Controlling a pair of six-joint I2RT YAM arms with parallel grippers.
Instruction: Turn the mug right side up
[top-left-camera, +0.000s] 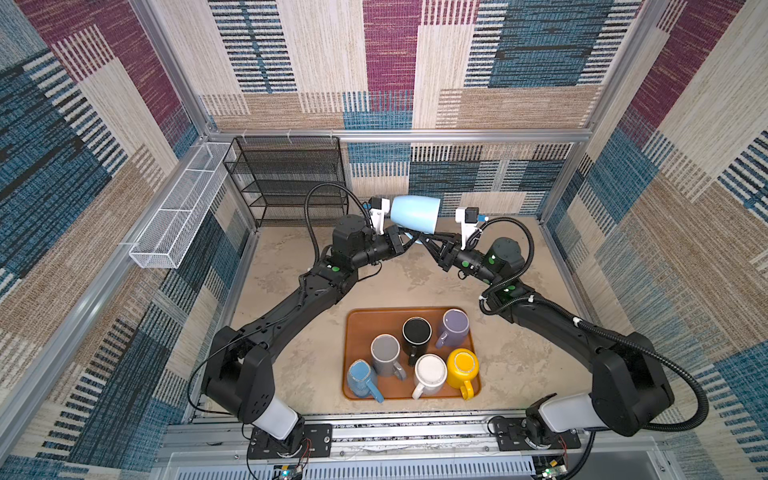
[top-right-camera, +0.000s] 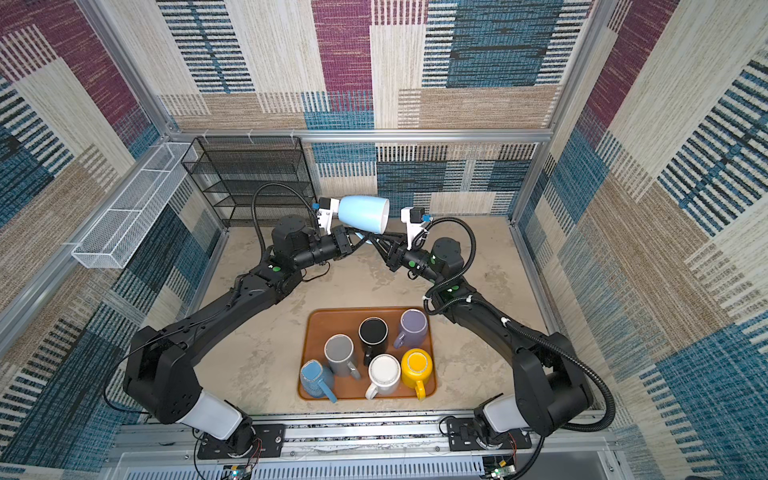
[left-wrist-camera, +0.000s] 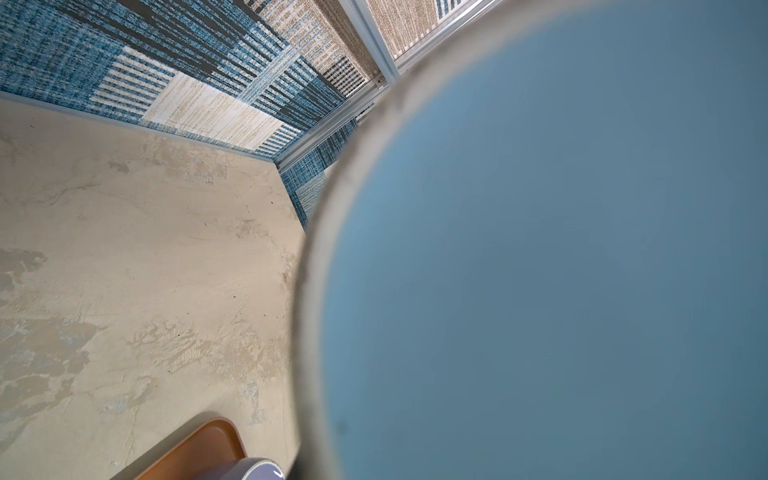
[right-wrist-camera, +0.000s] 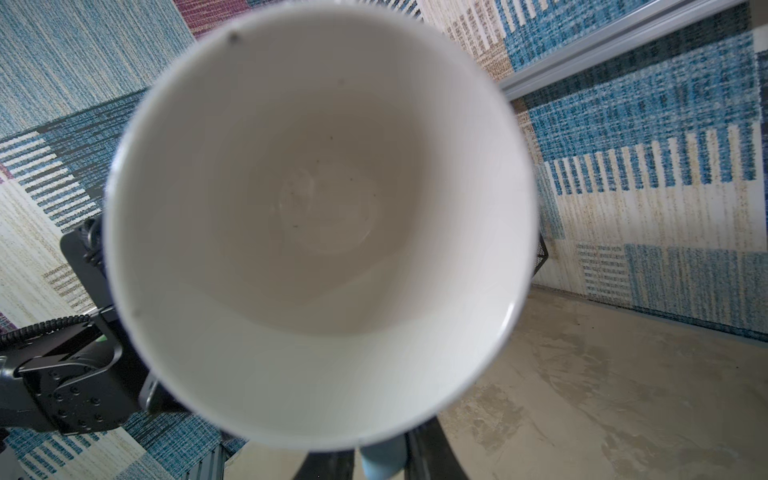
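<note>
Patchwork walls (top-left-camera: 311, 62) behind; above the surface (top-left-camera: 519, 365) we hold the blue mug (top-left-camera: 415, 212) sideways, left tool (top-left-camera: 406, 240) clamped on its handle (right-wrist-camera: 382, 457) and right tool still closing on it.

Upper centre, mug (top-left-camera: 415, 212): pale blue outside, off-white inside. Lower centre, tray (top-left-camera: 357, 328): orange-brown. On it: black mug (top-left-camera: 417, 330), lavender mug (top-left-camera: 456, 325), grey mug (top-left-camera: 385, 353), white mug (top-left-camera: 430, 371), yellow mug (top-left-camera: 462, 365), speckled blue mug (top-left-camera: 360, 376). Mesh shelf (top-left-camera: 286, 178) black; mesh basket (top-left-camera: 183, 203) white. Woven walls (top-left-camera: 390, 62): blue, maroon, beige patchwork. Mottled beige tabletop (top-left-camera: 307, 361).
</note>
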